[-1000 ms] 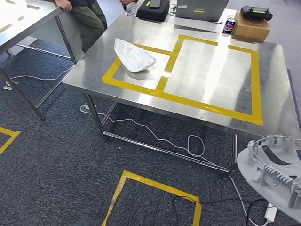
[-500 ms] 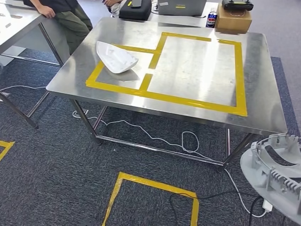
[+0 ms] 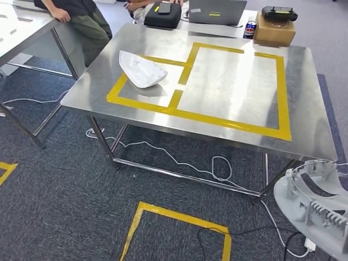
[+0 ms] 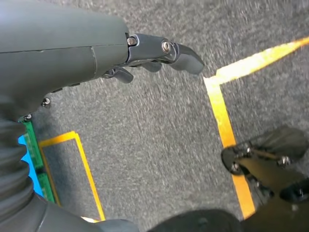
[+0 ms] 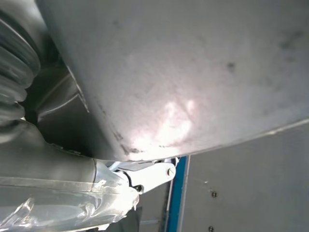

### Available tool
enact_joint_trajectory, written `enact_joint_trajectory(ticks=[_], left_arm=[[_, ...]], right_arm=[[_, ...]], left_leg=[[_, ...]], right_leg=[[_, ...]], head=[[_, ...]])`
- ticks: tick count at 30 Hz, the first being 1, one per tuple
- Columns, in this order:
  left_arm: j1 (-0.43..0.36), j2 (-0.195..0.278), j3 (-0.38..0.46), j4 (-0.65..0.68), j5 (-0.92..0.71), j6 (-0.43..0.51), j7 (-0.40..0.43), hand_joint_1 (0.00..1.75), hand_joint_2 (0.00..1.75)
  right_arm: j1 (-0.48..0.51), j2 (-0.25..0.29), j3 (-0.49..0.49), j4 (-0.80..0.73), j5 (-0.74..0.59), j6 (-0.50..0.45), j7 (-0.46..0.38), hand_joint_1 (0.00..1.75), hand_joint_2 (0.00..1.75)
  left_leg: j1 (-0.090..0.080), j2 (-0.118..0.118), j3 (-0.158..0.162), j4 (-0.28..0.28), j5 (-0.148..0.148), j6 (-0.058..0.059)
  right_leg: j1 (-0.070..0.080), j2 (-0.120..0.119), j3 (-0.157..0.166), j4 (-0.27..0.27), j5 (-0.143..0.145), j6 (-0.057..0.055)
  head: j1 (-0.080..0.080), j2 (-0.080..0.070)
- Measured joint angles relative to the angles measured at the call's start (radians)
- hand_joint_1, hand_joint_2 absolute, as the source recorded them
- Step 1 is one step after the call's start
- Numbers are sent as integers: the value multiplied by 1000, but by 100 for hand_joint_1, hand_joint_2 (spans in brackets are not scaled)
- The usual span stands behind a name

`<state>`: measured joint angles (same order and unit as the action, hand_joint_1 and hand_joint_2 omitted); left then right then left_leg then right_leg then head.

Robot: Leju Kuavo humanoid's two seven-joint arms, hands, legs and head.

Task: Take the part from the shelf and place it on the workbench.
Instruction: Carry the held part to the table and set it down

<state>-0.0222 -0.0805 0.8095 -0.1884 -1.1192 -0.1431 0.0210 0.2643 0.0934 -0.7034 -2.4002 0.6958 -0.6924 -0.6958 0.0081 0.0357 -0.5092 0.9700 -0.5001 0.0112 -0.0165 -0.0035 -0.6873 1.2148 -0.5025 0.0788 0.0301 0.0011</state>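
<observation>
A grey plastic part (image 3: 316, 204), round with ribs and clips on its upper side, hangs at the lower right of the head view, short of the workbench. In the right wrist view its smooth underside (image 5: 182, 72) spans the picture, and my right hand (image 5: 73, 188) holds it from below. The steel workbench (image 3: 230, 81) stands ahead, marked with yellow tape rectangles. A white shell-shaped part (image 3: 141, 69) lies in the smaller left rectangle. My left hand (image 4: 109, 53) hangs over the carpet with its fingers (image 4: 175, 50) stretched out and holds nothing.
A laptop (image 3: 217, 10), black bag (image 3: 162, 15), cardboard box (image 3: 274, 28) and can (image 3: 248, 30) line the bench's far edge. A person (image 3: 88, 24) leans by a second table (image 3: 20, 30) at the left. Cables (image 3: 213, 166) and a yellow tape square (image 3: 180, 225) lie on the carpet.
The whole picture has shifted as the camera moved: the bench slid left, then back a little to the right. The grey part stays at the lower right, held by my right hand.
</observation>
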Motion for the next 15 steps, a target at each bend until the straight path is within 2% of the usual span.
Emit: enact_joint_trajectory(ticks=[1,2,3,4,6,7,8,10,11,12,13,14,15], left_arm=[[1,0,0,0,0,0,0,0,175],[3,0,0,0,0,-1,0,0,175],[4,-1,0,0,0,-1,0,0,175],[5,-1,0,0,0,-2,0,0,175],[9,1,1,0,0,-2,0,0,175],[10,3,1,0,0,-2,0,0,175],[10,4,1,0,0,-2,0,0,175],[5,3,1,0,-1,-3,-1,0,175],[1,1,1,0,-1,-3,-1,0,175],[-4,-1,1,0,-2,-3,-2,0,175],[-8,-4,1,0,-2,-3,-4,0,175],[-10,-5,1,0,-3,-4,-6,0,175],[-8,-6,1,0,-5,-4,-7,0,175]], right_arm=[[2,0,1,1,0,0,0,175,175],[4,0,2,3,0,0,0,175,175],[6,1,2,4,0,0,0,175,175],[8,1,3,6,0,0,0,175,175],[11,1,4,9,0,0,0,175,175],[12,2,4,11,0,0,0,175,175],[13,2,5,13,-1,0,0,175,175],[16,3,5,15,-2,0,0,175,175],[19,3,5,15,-3,0,0,175,175],[19,3,5,15,-3,0,0,175,175],[20,4,6,14,-2,0,0,175,175],[20,4,6,14,-1,0,0,175,175],[20,4,6,15,-1,0,0,175,175]], left_leg=[[0,0,6,0,-6,-1],[1,1,14,0,-12,-4],[3,1,24,0,-18,-7],[7,1,35,1,-25,-12],[13,2,63,1,-45,-29],[15,3,75,0,-56,-39],[16,4,85,-4,-66,-48],[21,4,97,1,-65,-65],[25,1,87,31,-49,-72],[28,-4,59,88,-19,-76],[28,-10,10,163,5,-77],[26,-15,-49,241,14,-76],[22,-19,-107,301,-3,-73]], right_leg=[[-1,0,-36,55,-18,4],[-4,0,-59,85,-21,8],[-7,-1,-65,77,-7,11],[-12,-2,-52,34,20,16],[-22,-12,-5,-92,84,29],[-22,-17,14,-135,94,24],[-18,-18,25,-157,97,13],[-8,-8,40,-159,72,-23],[-6,-1,51,-160,66,-34],[-5,3,66,-164,55,-44],[-5,6,83,-168,44,-53],[-5,9,101,-175,32,-59],[-4,13,121,-182,19,-64]], head=[[0,0],[0,0],[0,0],[1,0],[3,0],[2,0],[2,0],[0,0],[0,0],[0,0],[-1,0],[-2,0],[-2,0]])
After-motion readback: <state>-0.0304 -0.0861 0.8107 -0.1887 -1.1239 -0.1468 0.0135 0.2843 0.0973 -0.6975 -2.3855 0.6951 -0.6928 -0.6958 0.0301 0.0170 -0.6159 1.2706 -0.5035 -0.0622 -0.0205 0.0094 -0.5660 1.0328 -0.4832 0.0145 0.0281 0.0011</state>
